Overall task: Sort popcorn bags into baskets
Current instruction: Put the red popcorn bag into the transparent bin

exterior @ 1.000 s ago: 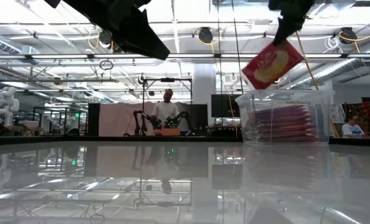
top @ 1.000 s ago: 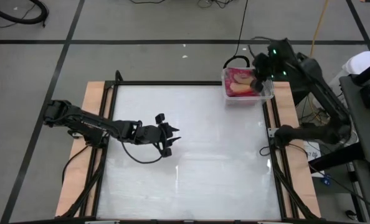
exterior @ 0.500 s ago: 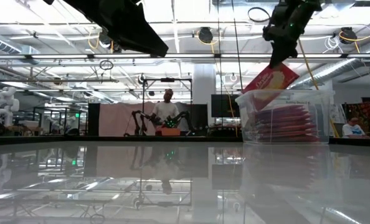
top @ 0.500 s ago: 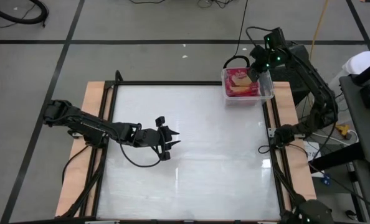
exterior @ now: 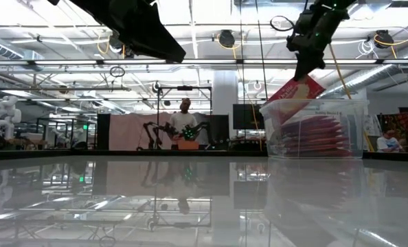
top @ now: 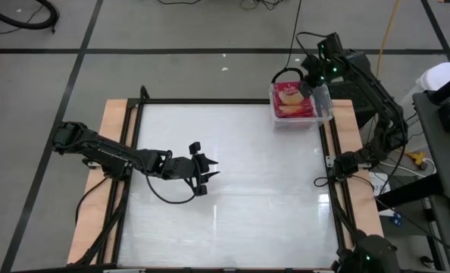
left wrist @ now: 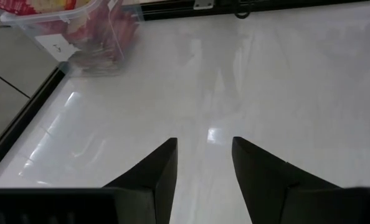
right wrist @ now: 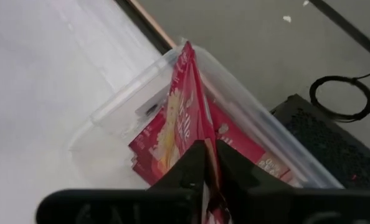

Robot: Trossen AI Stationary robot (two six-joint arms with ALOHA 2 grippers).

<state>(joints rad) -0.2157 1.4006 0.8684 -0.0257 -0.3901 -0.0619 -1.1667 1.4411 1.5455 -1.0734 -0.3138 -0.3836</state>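
While the right gripper (right wrist: 205, 163) pinches a popcorn bag (right wrist: 184, 118) in closed jaws, tilted half into the clear basket (top: 323, 115), an early release could snag it on the rim. The left gripper (left wrist: 203, 163) hangs empty, jaws apart, far from the basket.

Bright, even overhead light. The glossy white desk (exterior: 190, 206) mirrors the ceiling lamps (exterior: 226, 38) in the low view, with a glare spot in the left wrist view. Shadows are faint; close tool fingers (left wrist: 260, 177) look soft.
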